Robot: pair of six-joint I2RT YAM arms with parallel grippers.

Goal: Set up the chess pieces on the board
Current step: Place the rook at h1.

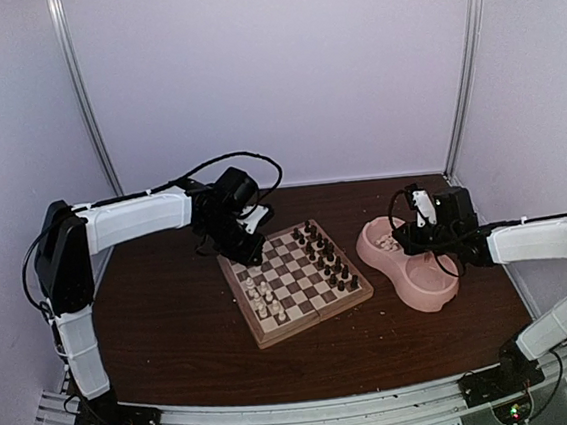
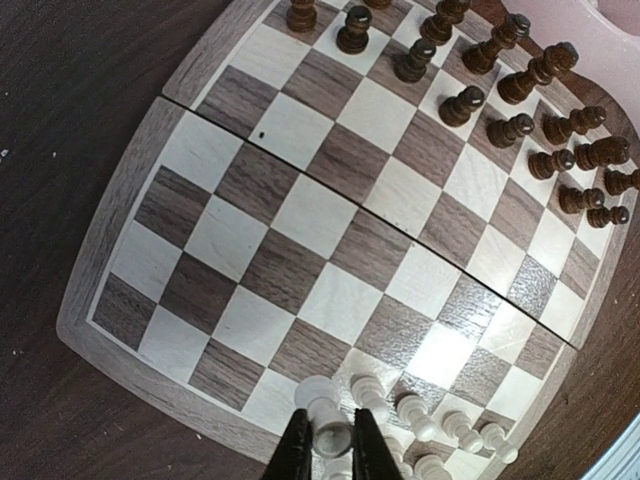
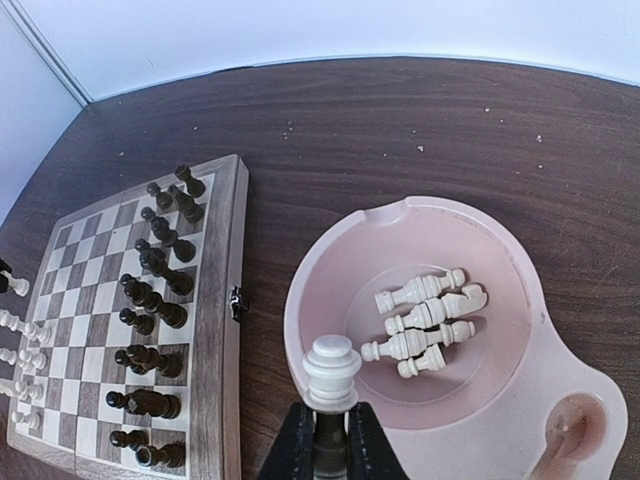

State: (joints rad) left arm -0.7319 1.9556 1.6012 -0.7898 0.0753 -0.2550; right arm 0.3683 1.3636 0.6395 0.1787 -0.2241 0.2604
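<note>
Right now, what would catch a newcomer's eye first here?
The square wooden chessboard sits in the middle, dark brown-black pieces filling its right side. The right hand grips a cream-white turned piece above the pink double bowl, where four more cream pieces lie. The left hand pinches another cream piece over the board's left side, near a few standing cream pieces.

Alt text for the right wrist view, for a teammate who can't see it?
The right gripper holds a cream chess piece upright over the pink bowl, where several more cream pieces lie on their sides. To the left, the board carries rows of dark pieces.
</note>
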